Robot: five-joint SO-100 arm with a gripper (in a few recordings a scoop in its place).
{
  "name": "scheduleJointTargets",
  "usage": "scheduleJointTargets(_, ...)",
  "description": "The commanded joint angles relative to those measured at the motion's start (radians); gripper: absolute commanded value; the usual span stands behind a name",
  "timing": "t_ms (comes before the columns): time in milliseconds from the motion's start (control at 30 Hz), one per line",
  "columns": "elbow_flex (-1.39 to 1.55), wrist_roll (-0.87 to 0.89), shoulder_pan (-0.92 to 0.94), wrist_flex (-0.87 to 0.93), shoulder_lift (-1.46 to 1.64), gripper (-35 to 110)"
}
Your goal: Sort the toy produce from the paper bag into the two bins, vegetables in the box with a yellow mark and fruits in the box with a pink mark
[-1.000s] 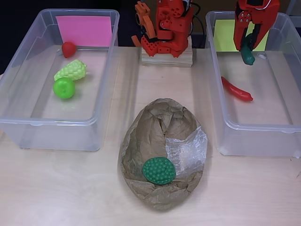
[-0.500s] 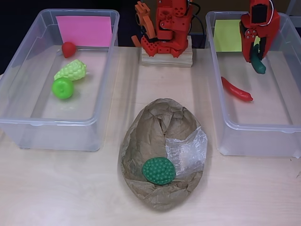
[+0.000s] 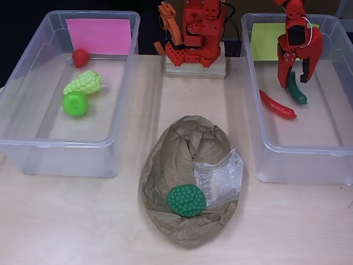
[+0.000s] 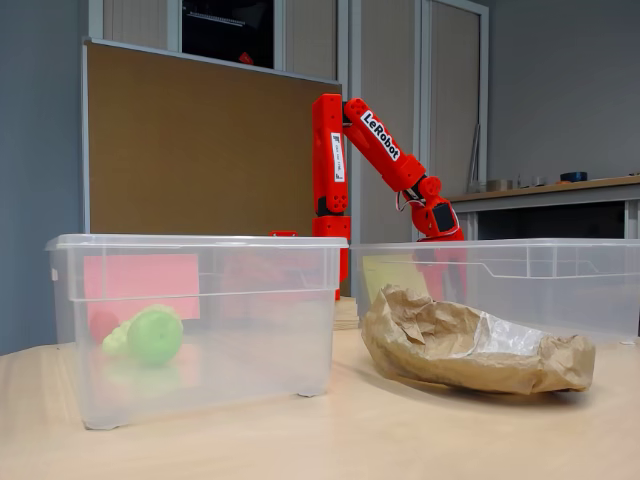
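Overhead view: gripper down in yellow-marked bin, jaws partly open, holding nothing. Dark green vegetable lies on bin floor between fingers (contact unclear), red pepper just beside. Pink-marked bin holds apple, pale bumpy fruit, red fruit. Bag on table, green bumpy item inside.

In the fixed view the tool blurs behind the yellow-marked bin's cloudy wall; overhead, that bin's right rim is cut off.
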Motion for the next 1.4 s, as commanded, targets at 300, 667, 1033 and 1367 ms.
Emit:
scheduleJointTargets(300,-0.175,-0.109,0.037,0.278,0.078,18)
scheduleJointTargets(667,-0.566,-0.854,0.433,0.724,0.098,13)
scheduleJointTargets(1033,-0.732,-1.595,0.808,0.655,0.1,12)
scheduleJointTargets(1367,-0.876,-1.948,1.042,0.575,-0.023,13)
